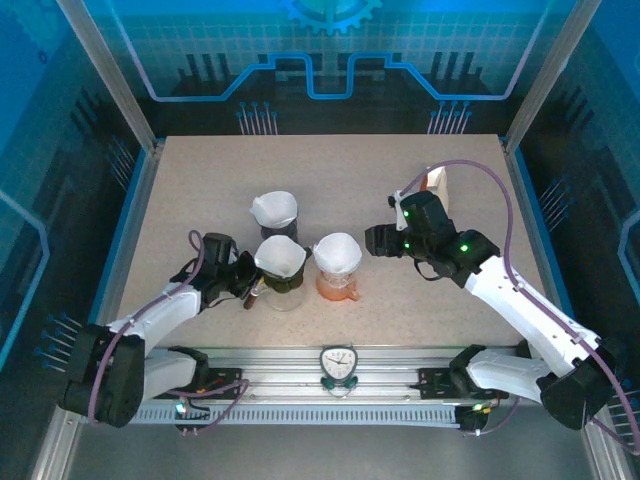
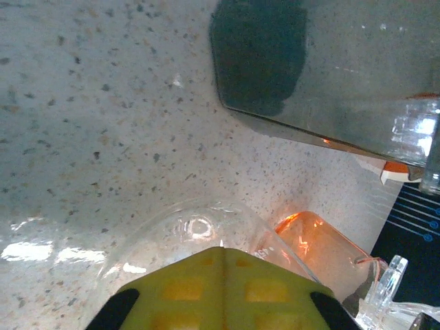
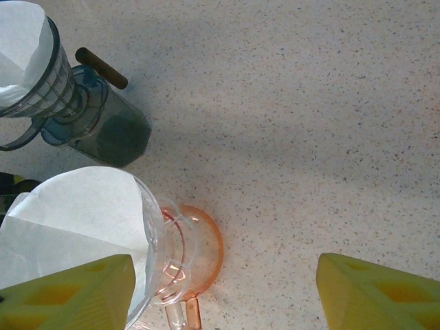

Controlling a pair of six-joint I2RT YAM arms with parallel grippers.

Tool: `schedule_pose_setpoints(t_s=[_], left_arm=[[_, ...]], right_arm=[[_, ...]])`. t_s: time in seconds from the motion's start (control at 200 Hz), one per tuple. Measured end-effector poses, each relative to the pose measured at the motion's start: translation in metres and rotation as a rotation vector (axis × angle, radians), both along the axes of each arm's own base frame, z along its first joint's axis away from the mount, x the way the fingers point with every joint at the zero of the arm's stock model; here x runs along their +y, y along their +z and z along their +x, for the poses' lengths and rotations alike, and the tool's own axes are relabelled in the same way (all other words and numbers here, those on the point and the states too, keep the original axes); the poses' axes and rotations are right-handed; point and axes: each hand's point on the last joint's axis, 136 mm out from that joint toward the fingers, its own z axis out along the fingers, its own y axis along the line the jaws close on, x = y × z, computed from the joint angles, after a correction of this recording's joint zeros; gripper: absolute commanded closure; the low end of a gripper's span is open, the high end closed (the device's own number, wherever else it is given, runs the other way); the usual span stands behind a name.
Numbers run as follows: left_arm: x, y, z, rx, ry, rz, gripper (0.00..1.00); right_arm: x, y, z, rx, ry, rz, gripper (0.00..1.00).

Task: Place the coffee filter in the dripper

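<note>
Top external view: coffee filter [image 1: 338, 252] sits in the orange dripper [image 1: 337, 289], so placement appears done; right pincer [image 1: 378, 240] stands released beside it, left pincer [image 1: 248, 282] clenched by the neighbouring dripper [image 1: 283, 283], withdrawal remaining.

The table [image 1: 330, 170] is speckled beige with dark flecks, and the back wall [image 1: 420, 45] is lit blue with a pale grid. The paper filters [image 1: 338, 252] are seen in white, one dripper [image 3: 206, 251] in see-through orange, the finger pads [image 3: 371, 295] in yellow, and the arms [image 1: 520, 300] in black and white with purple cables [image 1: 468, 163].
</note>
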Motion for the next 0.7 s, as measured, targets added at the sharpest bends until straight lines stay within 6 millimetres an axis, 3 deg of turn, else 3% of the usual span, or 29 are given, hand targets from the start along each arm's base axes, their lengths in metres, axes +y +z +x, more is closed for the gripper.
schedule_pose_setpoints(t_s=[0.21,0.335,0.415,0.54,0.665,0.7], left_arm=[[0.029,0.018,-0.005,-0.039,0.093,0.043,0.72],[0.049,0.029,-0.010,-0.069,0.148,0.071,0.60],[0.057,0.035,-0.013,-0.082,0.167,0.090,0.47],[0.061,0.048,-0.016,-0.108,0.153,0.131,0.18],[0.072,0.068,-0.011,-0.156,0.174,0.199,0.05],[0.076,0.073,-0.008,-0.173,0.185,0.224,0.01]], right_arm=[[0.000,0.000,0.000,0.002,-0.002,0.002,0.28],[0.002,-0.001,0.000,0.004,0.005,0.005,0.29],[0.006,-0.001,-0.001,0.001,0.026,-0.005,0.29],[0.021,-0.001,-0.004,-0.008,0.079,-0.038,0.29],[0.028,0.002,-0.005,-0.027,0.099,-0.056,0.26],[0.026,0.002,-0.004,-0.034,0.093,-0.065,0.17]])
